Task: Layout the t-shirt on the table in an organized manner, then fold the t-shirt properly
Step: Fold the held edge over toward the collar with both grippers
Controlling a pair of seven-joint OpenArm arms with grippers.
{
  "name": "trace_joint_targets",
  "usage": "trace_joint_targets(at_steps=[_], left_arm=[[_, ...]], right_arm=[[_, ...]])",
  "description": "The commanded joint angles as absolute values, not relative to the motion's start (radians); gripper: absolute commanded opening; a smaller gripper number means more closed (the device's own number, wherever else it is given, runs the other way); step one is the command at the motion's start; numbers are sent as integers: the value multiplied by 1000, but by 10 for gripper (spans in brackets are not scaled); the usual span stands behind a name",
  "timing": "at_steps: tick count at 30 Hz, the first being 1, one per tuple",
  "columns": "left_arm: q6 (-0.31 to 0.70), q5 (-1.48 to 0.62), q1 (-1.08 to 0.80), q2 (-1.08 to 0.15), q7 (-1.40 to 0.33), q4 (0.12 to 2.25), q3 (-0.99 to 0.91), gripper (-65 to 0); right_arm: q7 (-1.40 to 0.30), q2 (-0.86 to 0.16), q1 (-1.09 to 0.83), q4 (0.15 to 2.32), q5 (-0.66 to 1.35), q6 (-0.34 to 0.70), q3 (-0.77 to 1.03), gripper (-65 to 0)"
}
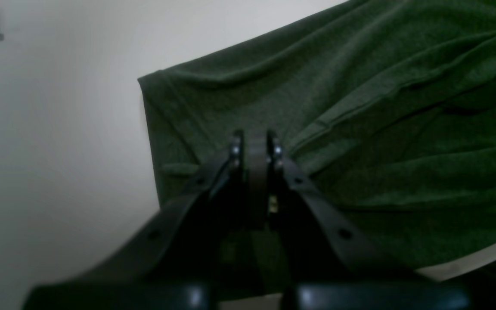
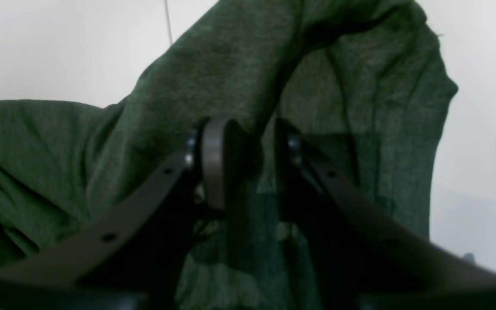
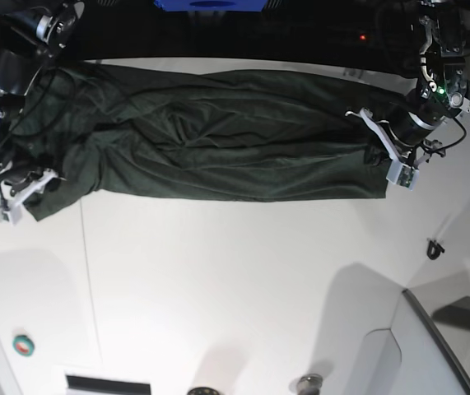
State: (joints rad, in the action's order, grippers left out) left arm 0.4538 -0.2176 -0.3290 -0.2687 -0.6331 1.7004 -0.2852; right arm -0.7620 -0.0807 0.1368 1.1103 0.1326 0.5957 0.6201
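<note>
Your left gripper (image 1: 254, 146) pressed together over the t-shirt's (image 3: 218, 136) hem, your right gripper (image 2: 248, 142) part-spread with a lifted fold between its jaws, shirt stretched across the table's (image 3: 235, 288) far side

We see the t-shirt (image 3: 218, 140) stretched across the far part of the table (image 3: 243, 280), running left to right in base view, w/ the near half of the table bare in front of it. Right gripper (image 2: 248, 142) sits at the shirt's left end in base view; left gripper (image 1: 255, 148) at its right end, just inside the corner. A thin seam line (image 3: 89, 280) runs front-to-back on the table's left side. Near the right table edge lies a small clip (image 3: 435, 247), well apart from the shirt.
</note>
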Motion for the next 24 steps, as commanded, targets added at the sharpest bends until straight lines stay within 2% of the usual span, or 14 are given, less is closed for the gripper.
trace_joint_targets(at_steps=[1, 4, 5, 14, 20, 24], left_arm=[[455, -228, -320, -278, -616, 1716, -289, -650], [455, -228, -318, -278, -616, 1716, -289, -650], [455, -228, -318, -278, -616, 1716, -289, -650], [455, -228, -325, -280, -616, 1722, -294, -650], [455, -220, -326, -280, -616, 1722, -291, -650], [455, -222, -326, -280, -616, 1724, -294, -650]], right_arm=[[-777, -94, 156, 1125, 151, 601, 596, -533], [-839, -97, 159, 1135, 151, 601, 581, -642], [-845, -97, 159, 1135, 151, 601, 581, -650], [-843, -97, 137, 1145, 151, 601, 582, -644], [-849, -88, 68, 1330, 151, 619, 581, -644], [-911, -88, 44, 1403, 151, 619, 582, -644]])
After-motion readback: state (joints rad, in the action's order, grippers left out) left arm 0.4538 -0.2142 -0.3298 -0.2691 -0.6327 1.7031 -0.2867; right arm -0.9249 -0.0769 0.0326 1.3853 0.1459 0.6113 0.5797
